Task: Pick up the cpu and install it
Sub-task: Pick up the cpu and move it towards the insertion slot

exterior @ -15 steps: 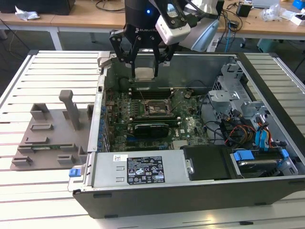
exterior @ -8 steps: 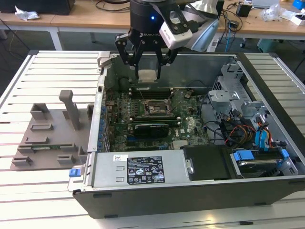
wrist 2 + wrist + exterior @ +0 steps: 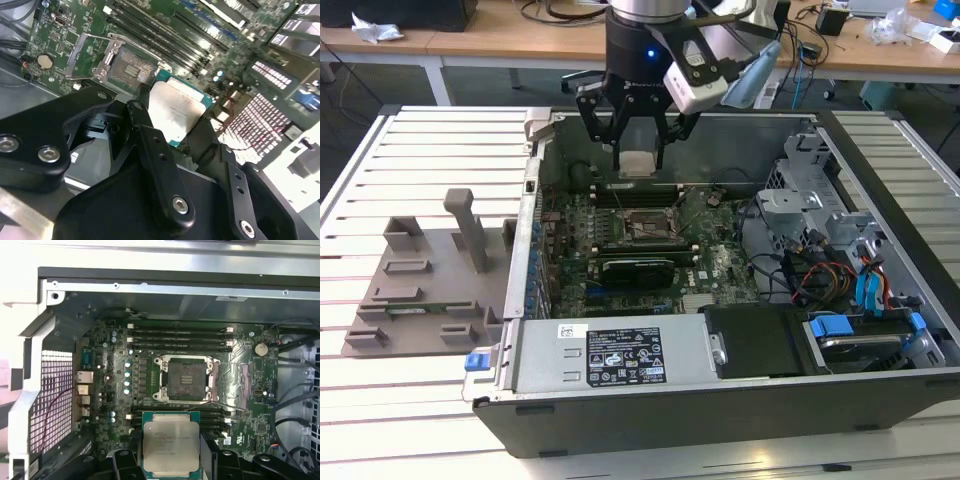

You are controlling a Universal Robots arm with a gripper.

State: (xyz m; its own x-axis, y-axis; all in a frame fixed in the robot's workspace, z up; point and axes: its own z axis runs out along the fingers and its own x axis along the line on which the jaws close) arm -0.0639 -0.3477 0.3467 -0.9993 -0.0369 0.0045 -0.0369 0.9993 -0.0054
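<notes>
cpu [image 3: 171,444]: gripped by its edges, held above the motherboard [image 3: 250,425], near the socket [image 3: 186,380], not seated.
gripper [image 3: 638,158]: jaws closed on cpu, inside case [image 3: 770,415].
socket: open, contacts bare.

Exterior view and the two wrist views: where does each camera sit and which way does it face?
Exterior view: off the arm, raised, looking down into the open computer case; shows the wrist and the end effector gripping the cpu.
First wrist view: on the wrist, facing squarely onto the motherboard and empty socket; finger links show.
Second wrist view: on the wrist, slanted across the finger links.
Both wrist views share cpu and socket.
</notes>
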